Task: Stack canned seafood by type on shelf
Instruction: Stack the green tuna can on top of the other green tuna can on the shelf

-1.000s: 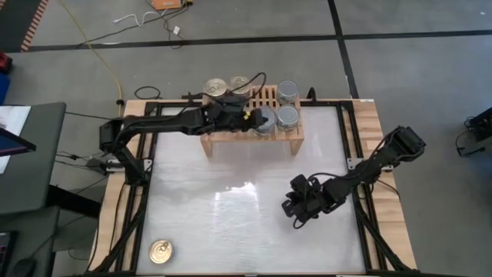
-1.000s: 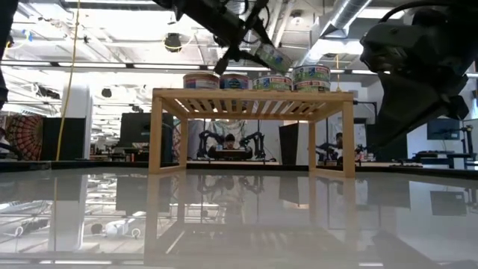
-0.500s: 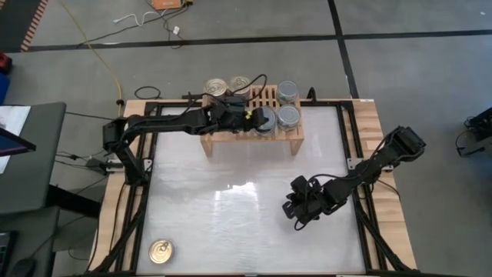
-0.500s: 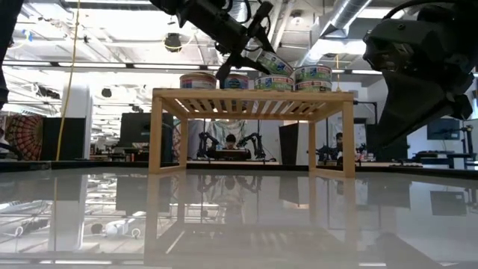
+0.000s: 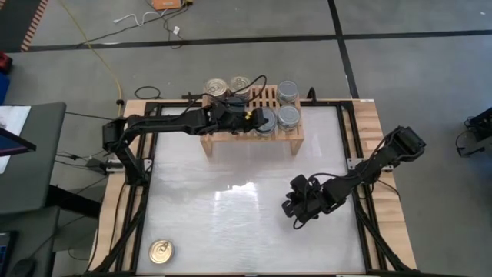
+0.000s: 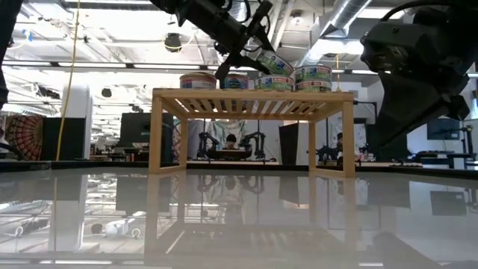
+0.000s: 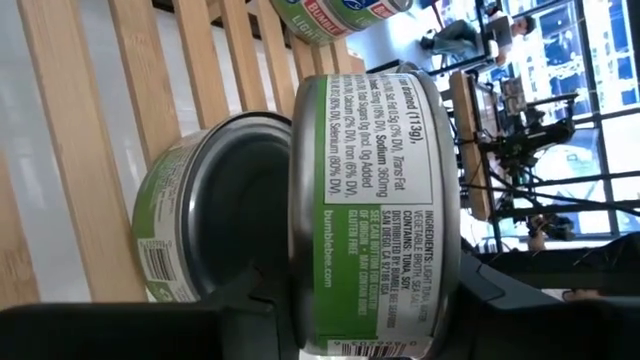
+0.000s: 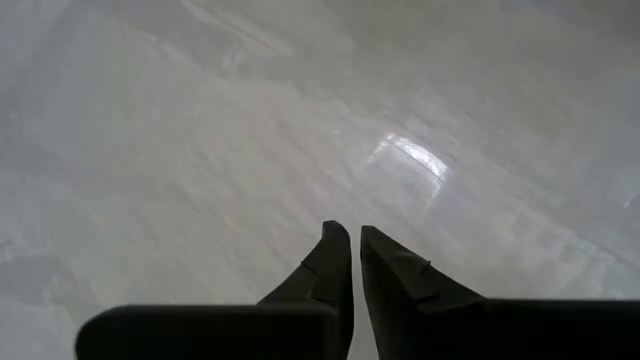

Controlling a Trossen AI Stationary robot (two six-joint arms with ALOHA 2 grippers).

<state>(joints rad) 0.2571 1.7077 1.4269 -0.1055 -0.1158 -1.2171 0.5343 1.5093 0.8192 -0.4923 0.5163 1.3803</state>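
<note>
Left tool point(image 5: 257, 119), pinching a can point(image 7: 370, 210), is easing it lower onto its twin point(image 7: 205, 215) on the shelf point(image 5: 296, 138) (right tool point(image 8: 352, 262) idling, nearly closed).

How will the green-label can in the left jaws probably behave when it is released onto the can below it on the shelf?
The green-label can is metal, so probably stiff and unlikely to deform in the left gripper. It is held tilted over the lower can in the low view, so it could slide or drop unevenly. If it lands on its round side, it may roll along the shelf.
</note>
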